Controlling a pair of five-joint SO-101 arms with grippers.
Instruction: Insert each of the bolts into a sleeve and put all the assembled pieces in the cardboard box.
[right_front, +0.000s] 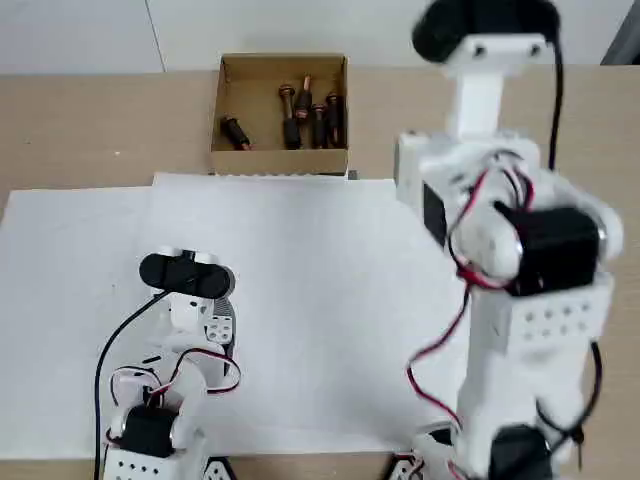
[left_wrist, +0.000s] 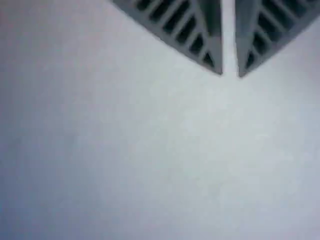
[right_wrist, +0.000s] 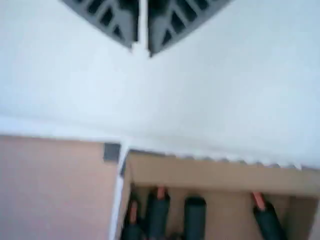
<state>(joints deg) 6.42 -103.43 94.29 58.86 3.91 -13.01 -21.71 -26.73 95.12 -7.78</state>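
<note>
The cardboard box (right_front: 283, 160) stands at the back of the table and holds several assembled pieces (right_front: 291, 118), black sleeves with orange bolt ends. The right wrist view looks into the cardboard box (right_wrist: 215, 175), where the pieces (right_wrist: 157, 212) lie side by side. My right gripper (right_wrist: 141, 50) is shut on nothing over the white paper, short of the box's front wall. My left gripper (left_wrist: 231, 74) hangs shut and empty just above bare paper. In the high view, the left arm (right_front: 185, 275) sits folded at the front left and the right arm (right_front: 520, 250) rises at the right.
A large white paper sheet (right_front: 320, 290) covers the table's middle, with tan tabletop (right_front: 90, 120) around it. A small grey marker (right_wrist: 111, 151) lies at the box's front corner. Red and black cables (right_front: 450, 330) hang from the right arm.
</note>
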